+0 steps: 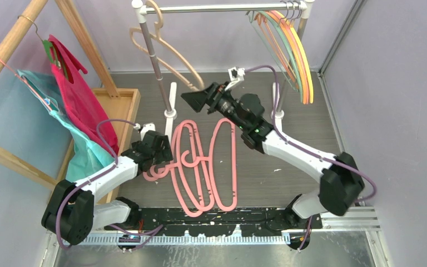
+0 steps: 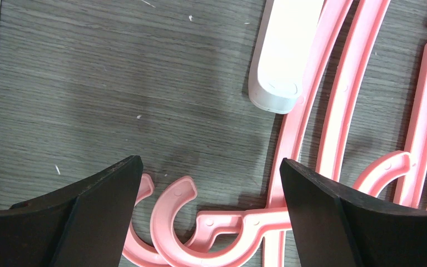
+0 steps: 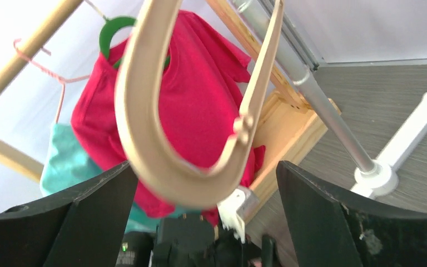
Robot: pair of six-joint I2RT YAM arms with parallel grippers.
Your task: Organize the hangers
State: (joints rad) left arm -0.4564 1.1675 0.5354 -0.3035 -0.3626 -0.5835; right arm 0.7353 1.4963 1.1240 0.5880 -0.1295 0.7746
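On the desk [image 1: 311, 122], thick pink plastic hangers [image 1: 234, 167] are laid flat, the left gripper [image 2: 210, 161] held spread over their hooks [image 2: 159, 222] for a likely pick. The right gripper [image 3: 205, 167], parted, is raised at the hung curved beige hanger [image 3: 136, 139].

The top view sits high behind the arm bases and faces down and toward the far side, taking in the whole table [image 1: 289, 167] from well off. The left wrist view looks down at a slant between its own jaws, close over the pink hangers [image 2: 333, 83] and the white rack foot [image 2: 282, 55]. The right wrist view tilts up and leftward, very near the beige hanger [image 3: 144, 139], with the red cloth [image 3: 200, 100] behind. The top view shares all four.
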